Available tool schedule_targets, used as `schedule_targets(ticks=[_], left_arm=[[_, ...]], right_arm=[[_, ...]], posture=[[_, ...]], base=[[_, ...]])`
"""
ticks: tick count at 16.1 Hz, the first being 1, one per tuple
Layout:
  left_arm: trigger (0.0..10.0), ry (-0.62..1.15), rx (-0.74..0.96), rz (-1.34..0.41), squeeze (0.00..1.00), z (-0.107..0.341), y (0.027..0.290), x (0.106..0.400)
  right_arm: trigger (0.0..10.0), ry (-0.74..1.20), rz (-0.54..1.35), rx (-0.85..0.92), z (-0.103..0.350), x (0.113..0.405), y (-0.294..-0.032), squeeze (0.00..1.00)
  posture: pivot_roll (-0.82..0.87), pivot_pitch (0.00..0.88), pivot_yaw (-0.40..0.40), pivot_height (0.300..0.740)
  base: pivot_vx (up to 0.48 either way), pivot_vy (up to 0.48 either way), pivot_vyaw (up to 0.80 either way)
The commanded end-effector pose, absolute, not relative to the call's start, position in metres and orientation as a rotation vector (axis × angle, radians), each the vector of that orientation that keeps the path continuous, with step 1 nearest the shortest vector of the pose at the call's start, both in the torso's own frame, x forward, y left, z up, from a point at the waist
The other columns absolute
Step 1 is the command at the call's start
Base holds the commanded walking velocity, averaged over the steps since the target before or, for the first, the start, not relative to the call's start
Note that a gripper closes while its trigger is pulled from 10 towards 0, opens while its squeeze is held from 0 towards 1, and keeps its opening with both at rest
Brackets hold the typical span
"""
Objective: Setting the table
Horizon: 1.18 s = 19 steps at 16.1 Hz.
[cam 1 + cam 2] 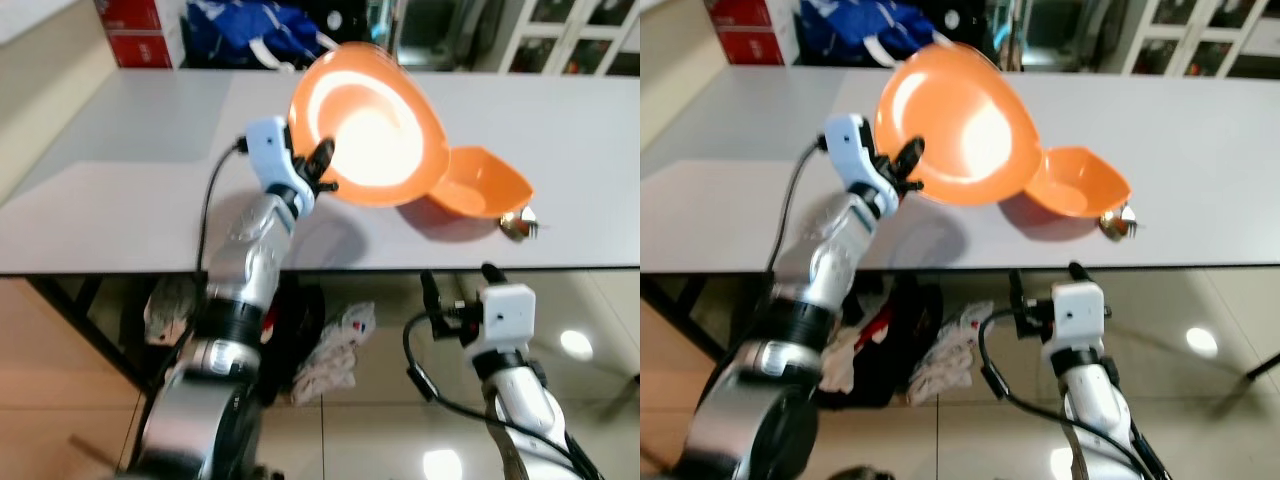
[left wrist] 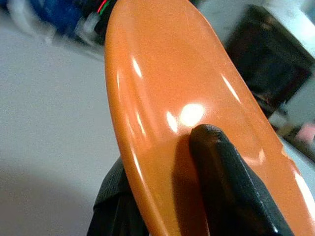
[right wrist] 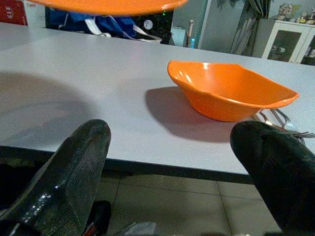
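One orange plate [image 1: 370, 130] hangs tilted above the grey table [image 1: 120, 200], its rim pinched between my left jaws [image 1: 322, 168], one finger [image 2: 226, 182] pressed on its glossy face. One orange bowl [image 1: 480, 182] sits on the table just beside and partly under the plate. At the bowl's right side lie metal cutlery [image 3: 283, 123]; I make out fork tines but cannot count pieces. My right jaws [image 1: 460, 285] hang wide apart in front of the table edge, holding nothing.
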<state>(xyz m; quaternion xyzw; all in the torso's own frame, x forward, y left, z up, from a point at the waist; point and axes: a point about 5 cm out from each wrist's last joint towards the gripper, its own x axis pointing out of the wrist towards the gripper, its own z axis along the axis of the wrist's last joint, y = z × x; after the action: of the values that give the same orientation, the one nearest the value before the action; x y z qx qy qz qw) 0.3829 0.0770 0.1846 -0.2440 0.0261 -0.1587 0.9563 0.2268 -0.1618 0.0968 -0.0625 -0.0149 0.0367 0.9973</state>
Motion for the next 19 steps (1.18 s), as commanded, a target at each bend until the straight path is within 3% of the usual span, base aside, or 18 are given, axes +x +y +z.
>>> schedule_targets(ticks=[1,7,11,14,19], left_arm=[[0.0,0.083,-0.574,-0.278,0.0,0.182,0.08,0.388],[0.0,0.295,-0.768,-0.18,0.0,0.148,0.062,0.389],[0.0,0.337,-0.725,-0.161,0.0,0.14,0.055,0.387],[0.0,0.321,-0.571,-0.122,0.0,0.141,0.059,0.389],[0.0,0.336,-0.53,-0.116,0.0,0.142,0.056,0.39]], right_arm=[[10.0,-0.038,0.07,-0.124,0.099,0.227,-0.162,0.0],[10.0,-0.026,0.067,-0.141,0.099,0.219,-0.165,0.0],[10.0,-0.019,0.067,-0.141,0.098,0.217,-0.165,0.0],[10.0,-0.013,0.07,-0.139,0.098,0.216,-0.164,0.0],[10.0,-0.006,0.073,-0.138,0.097,0.216,-0.163,0.0]], posture=[[-0.06,0.022,0.003,0.74],[-0.1,0.025,0.004,0.74],[-0.1,0.033,0.003,0.74],[-0.1,0.041,0.003,0.74],[-0.1,0.044,0.002,0.74]], base=[[0.0,0.0,0.0],[0.0,0.0,0.0],[0.0,0.0,0.0],[0.0,-0.401,0.0],[0.0,-0.384,0.0]])
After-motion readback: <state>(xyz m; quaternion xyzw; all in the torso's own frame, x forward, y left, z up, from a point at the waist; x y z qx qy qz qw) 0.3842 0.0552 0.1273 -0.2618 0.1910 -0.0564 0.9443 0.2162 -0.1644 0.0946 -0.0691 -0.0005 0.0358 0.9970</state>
